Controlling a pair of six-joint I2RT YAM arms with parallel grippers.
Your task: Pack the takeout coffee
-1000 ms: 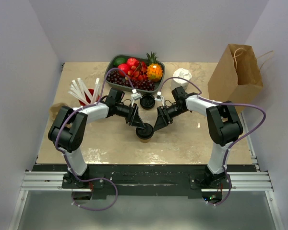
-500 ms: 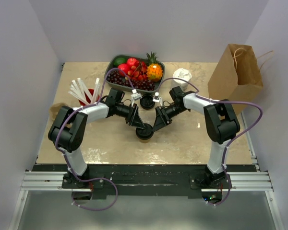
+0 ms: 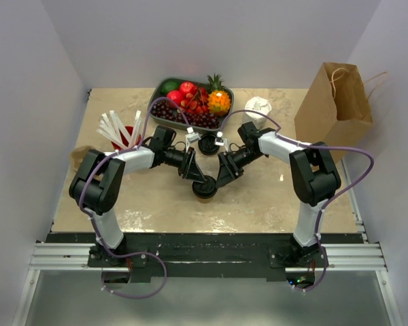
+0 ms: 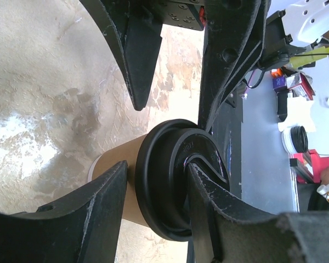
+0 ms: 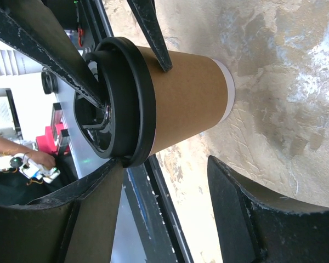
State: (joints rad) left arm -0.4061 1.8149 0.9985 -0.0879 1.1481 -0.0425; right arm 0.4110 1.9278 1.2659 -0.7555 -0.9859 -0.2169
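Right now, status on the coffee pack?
Left gripper straddles black plastic lid, grip unclear; right gripper closing around the cup too. Brown kraft paper cup upright on table, unbagged. Brown paper bag far right.

Robotics lab test cell: white enclosure walls (image 3: 54,61), aluminium rail frame (image 3: 204,257).

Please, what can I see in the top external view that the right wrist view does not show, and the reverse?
Only top external: the paper bag, the tray of fruit, the red cup with straws. Only right wrist: the white band at the base of the takeout coffee. Both: this cup upright on the table, the left gripper and right gripper around its black lid.
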